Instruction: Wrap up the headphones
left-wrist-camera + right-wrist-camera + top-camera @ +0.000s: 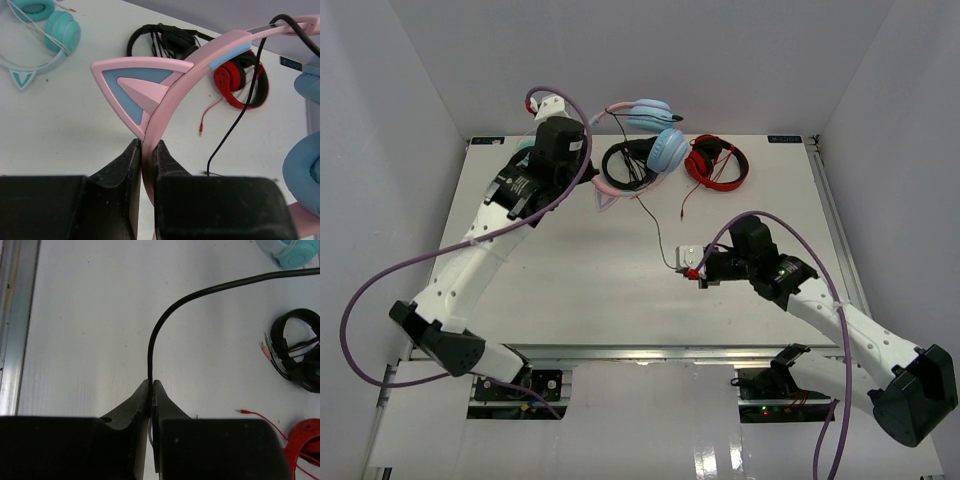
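Blk set, red set nr headphones

Black headphones lie at the far side of the table, red headphones just right of them, and teal headphones apart on the left.

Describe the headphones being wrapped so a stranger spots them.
At the table's far edge, the left gripper holds the headphones. Only they have a pink cat-ear band and light blue earcups; nearby are a black pair, red pair and teal pair.

Headphones at far centre of table; cable trails nearward to right hand.
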You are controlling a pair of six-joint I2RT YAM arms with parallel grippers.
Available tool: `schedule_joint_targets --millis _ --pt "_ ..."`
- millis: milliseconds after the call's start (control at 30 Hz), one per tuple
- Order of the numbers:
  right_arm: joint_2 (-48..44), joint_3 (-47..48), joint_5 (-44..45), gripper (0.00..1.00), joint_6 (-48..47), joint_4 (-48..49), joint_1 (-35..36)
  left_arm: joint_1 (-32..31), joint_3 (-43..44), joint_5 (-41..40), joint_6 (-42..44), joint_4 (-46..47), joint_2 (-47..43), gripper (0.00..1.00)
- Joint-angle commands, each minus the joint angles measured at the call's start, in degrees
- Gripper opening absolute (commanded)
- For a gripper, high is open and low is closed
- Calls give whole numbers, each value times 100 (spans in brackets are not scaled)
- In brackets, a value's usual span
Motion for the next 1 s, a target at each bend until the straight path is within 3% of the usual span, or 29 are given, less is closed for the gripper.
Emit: schedule_joint_targets --millis 0,167,633,967 --pt "-101 620 1104 8 -250 -631 0 40 -83 -853 -114 847 232 0" --pt "-157 1045 1624 8 -416 -745 1 40 -685 -1099 -52 1025 566 0" --pt "1 1474 2718 8 -686 -490 -27 -123 -2330 -111 73 1489 1072 0" --pt "278 1499 2243 8 -373 -319 -71 -689 -2972 1095 654 1908 1002 0"
